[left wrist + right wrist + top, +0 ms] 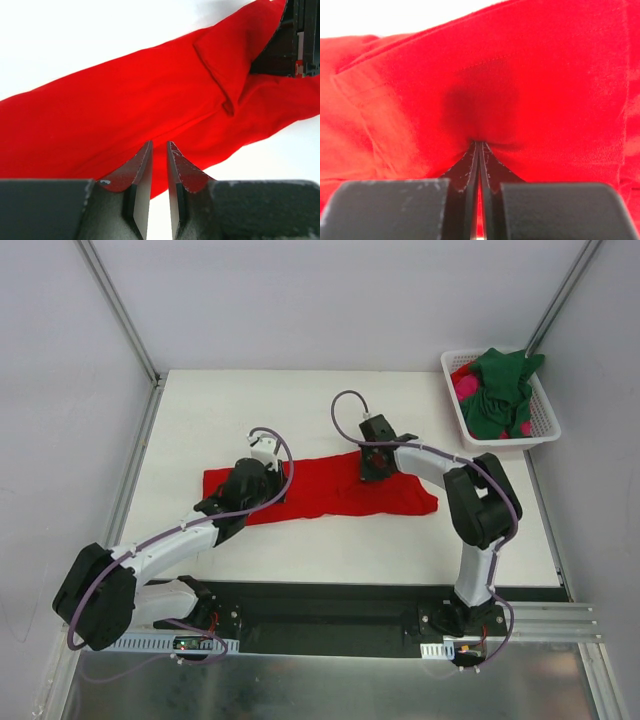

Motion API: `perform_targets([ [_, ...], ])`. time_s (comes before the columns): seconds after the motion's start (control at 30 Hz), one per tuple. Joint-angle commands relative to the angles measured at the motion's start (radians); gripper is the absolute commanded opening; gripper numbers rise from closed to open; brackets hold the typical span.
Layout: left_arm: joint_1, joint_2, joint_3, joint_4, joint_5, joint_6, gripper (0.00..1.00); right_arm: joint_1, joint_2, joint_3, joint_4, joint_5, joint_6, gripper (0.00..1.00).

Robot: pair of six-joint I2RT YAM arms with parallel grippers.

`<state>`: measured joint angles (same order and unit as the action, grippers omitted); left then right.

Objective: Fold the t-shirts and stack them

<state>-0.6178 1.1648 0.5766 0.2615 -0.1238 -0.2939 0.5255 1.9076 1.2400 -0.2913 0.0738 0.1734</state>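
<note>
The red t-shirt lies across the middle of the table as a long folded strip. My right gripper sits on its right part, in from the edges. In the right wrist view its jaws are shut on a pucker of the red cloth. My left gripper hovers over the strip's left part. In the left wrist view its tips stand a narrow gap apart at the shirt's near edge, with no cloth seen between them. A dark green t-shirt and a magenta one lie heaped in the basket.
The white slotted basket stands at the table's far right corner. In the left wrist view the right gripper's black body shows at the top right. White walls with metal rails border the table on the left, back and right.
</note>
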Motion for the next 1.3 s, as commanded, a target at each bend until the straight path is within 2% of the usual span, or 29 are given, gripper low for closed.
perform_targets([
  [0.0, 0.029, -0.036, 0.002, -0.008, -0.005, 0.024, 0.17, 0.002, 0.102, 0.131, -0.164, 0.141, -0.054, 0.02],
  [0.17, 0.049, -0.040, -0.003, -0.013, 0.004, 0.022, 0.17, -0.005, 0.209, 0.312, -0.246, 0.222, -0.124, 0.02],
  [0.43, 0.062, -0.062, -0.018, -0.022, 0.007, 0.019, 0.17, -0.033, 0.340, 0.551, -0.287, 0.212, -0.210, 0.01],
  [0.73, 0.081, -0.089, -0.038, -0.027, 0.006, 0.010, 0.17, -0.051, 0.395, 0.659, -0.233, 0.081, -0.299, 0.01],
  [0.87, 0.090, -0.096, -0.046, -0.025, 0.006, 0.004, 0.17, -0.067, 0.412, 0.694, -0.210, -0.041, -0.333, 0.01],
  [1.27, 0.112, -0.122, -0.073, -0.027, -0.007, 0.006, 0.16, -0.107, 0.502, 0.834, -0.172, -0.279, -0.342, 0.01],
])
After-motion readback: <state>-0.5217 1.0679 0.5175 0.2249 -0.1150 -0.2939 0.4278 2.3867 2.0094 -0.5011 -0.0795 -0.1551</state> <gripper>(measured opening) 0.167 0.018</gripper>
